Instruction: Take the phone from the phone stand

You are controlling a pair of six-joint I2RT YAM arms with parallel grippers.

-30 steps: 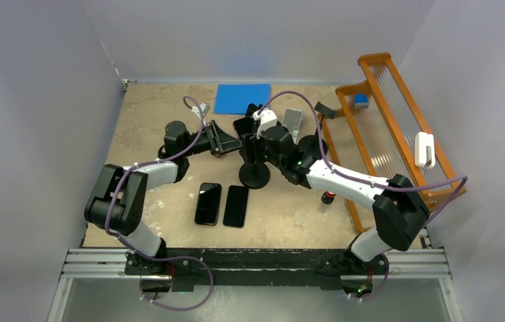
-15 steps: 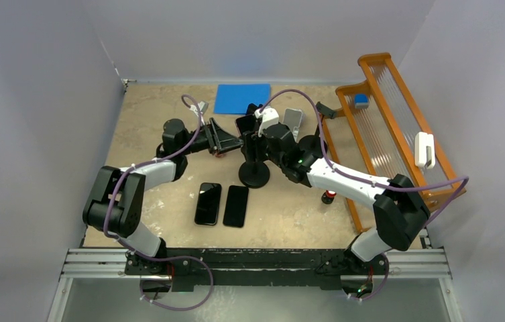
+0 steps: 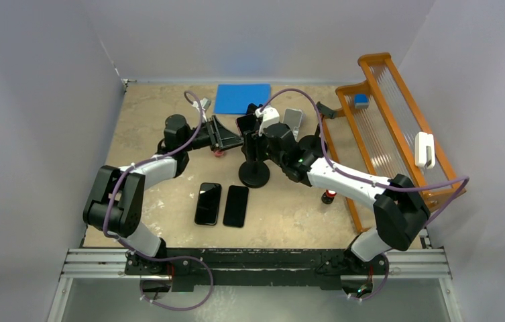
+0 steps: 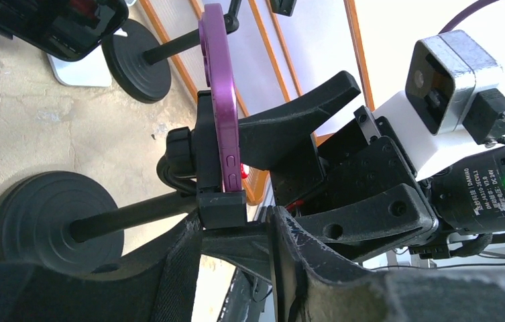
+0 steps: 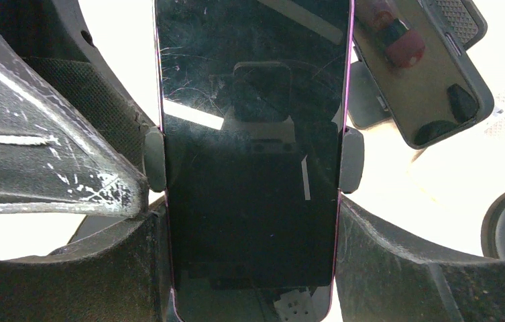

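- Phone [image 5: 253, 168], dark-screened with a purple rim, sat in the clamp of the phone stand [image 3: 254, 176], a side pad against each long edge; its top and bottom ran off the right wrist view.
- Right jaws stood spread wide with one finger on each side of the phone; whether they pressed it or only flanked it could not be told.
- Left jaws were partly spread at the foot of the clamp, just under the phone's lower end; the black parts between them merged, so no grip could be confirmed.
- From above, both wrists crowded over the stand and hid nearly all of the phone, leaving only the round base plain.
- Second phone [image 5: 430, 74] in a dark case sat in another stand [image 4: 132, 60] just behind, partly covered by the first.
- Red object [image 3: 329, 196] near the foot of the orange rack [image 3: 374, 58] was too small to identify.
- Surface [image 3: 149, 114] was mottled tan; a flat phone [image 3: 208, 203] and its twin [image 3: 236, 206] lay side by side in front of the stand's base, and a blue mat [image 3: 243, 98] lay at the far edge.
- Rack, with clear ribbed panels, stood along the right side, a white object [image 3: 424, 149] on its outer rail and a blue object [image 3: 361, 100] near its far end.
- Pale walls [image 3: 35, 100] closed in the surface on the left, far and right sides.
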